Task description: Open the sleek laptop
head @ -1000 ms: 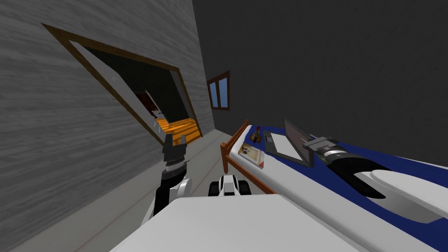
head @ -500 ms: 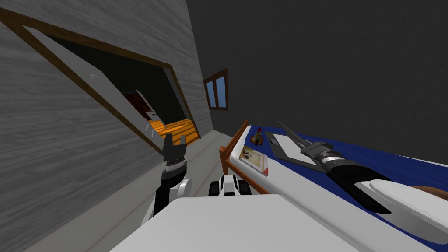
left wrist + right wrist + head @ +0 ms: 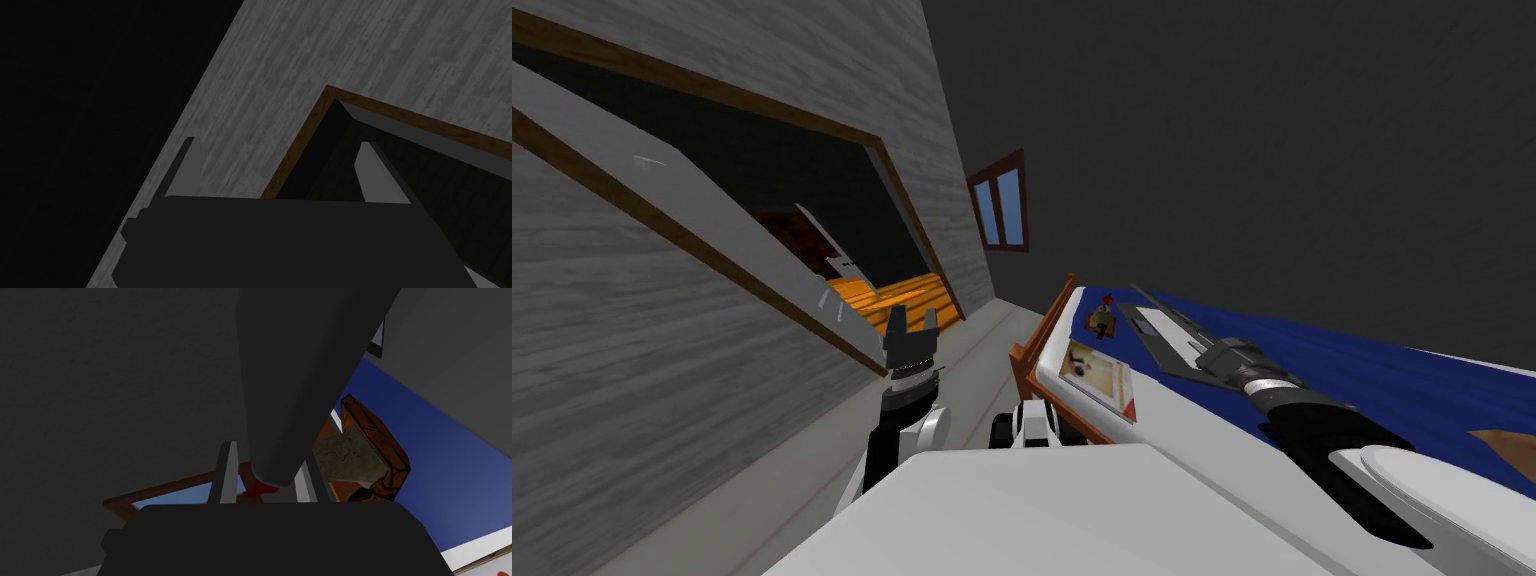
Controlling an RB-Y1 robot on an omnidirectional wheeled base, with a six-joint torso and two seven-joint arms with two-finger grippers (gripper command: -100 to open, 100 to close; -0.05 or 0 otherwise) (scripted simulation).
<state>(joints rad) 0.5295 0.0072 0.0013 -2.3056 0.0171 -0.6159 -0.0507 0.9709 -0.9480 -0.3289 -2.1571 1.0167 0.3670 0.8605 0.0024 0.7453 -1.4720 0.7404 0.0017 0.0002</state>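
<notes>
We're holding the laptop (image 3: 1160, 330) by its lid (image 3: 300, 363) right now. The right gripper (image 3: 266, 458) is pinching the edge of that dark slab between both fingers, and the machine itself is sitting on the blue bed cover (image 3: 1362, 350) straight ahead of the fingertips.

From the head view, the lid looks like it's standing at a shallow angle over the pale keyboard, so we're guessing there's little swing left to go.

Tip for doing this bit well: we should be tracing an arc around the hinge, not tugging straight, or the base is probably going to slide on the cover. We're also minding the little brown ornament (image 3: 367, 448) just beyond the fingertips.

Meanwhile the left gripper (image 3: 912, 322) is hanging with its fingers spread, well away from the bed cover.
</notes>
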